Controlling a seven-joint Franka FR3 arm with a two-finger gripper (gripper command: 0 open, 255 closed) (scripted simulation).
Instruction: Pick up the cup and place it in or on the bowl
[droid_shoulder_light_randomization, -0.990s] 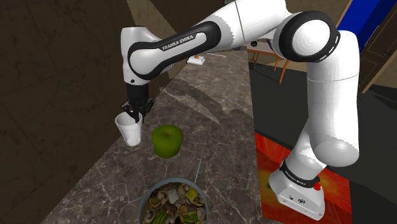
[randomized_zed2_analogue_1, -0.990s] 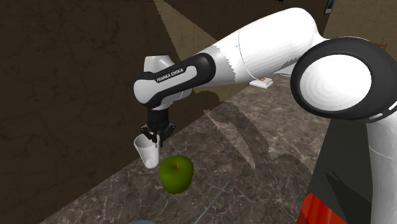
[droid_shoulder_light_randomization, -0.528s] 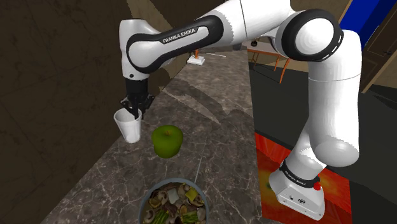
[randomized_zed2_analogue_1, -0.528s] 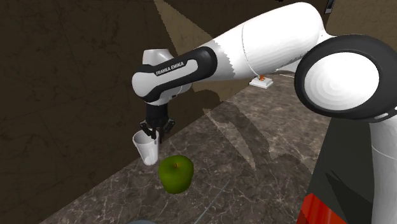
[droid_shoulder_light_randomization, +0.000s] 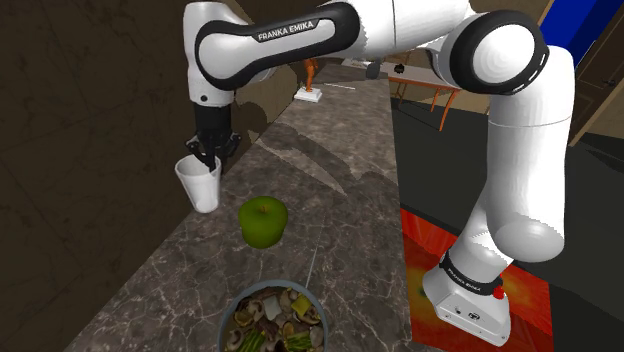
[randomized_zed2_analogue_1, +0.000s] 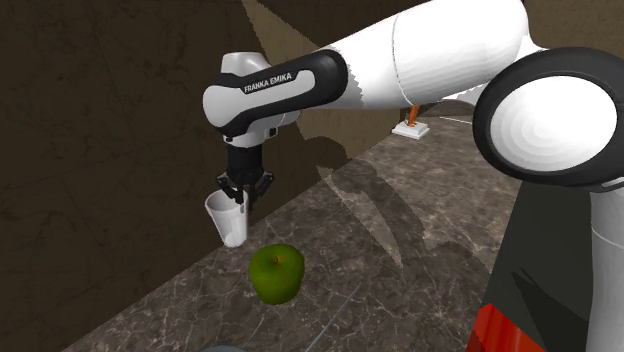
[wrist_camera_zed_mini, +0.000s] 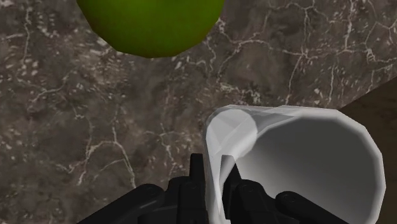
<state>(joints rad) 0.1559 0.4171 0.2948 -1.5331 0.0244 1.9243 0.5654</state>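
Shoulder view: white cup (droid_shoulder_light_randomization: 200, 186) is clamped at its rim by the gripper (droid_shoulder_light_randomization: 208, 160), near green apple (droid_shoulder_light_randomization: 263, 221), apart from the bowl (droid_shoulder_light_randomization: 240, 300). Second exterior view: cup is seen beside apple. Wrist view: rim is clasped between fingers (wrist_camera_zed_mini: 193, 191).

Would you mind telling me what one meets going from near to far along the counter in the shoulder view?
bowl → apple → cup → orange-and-white object at the far end
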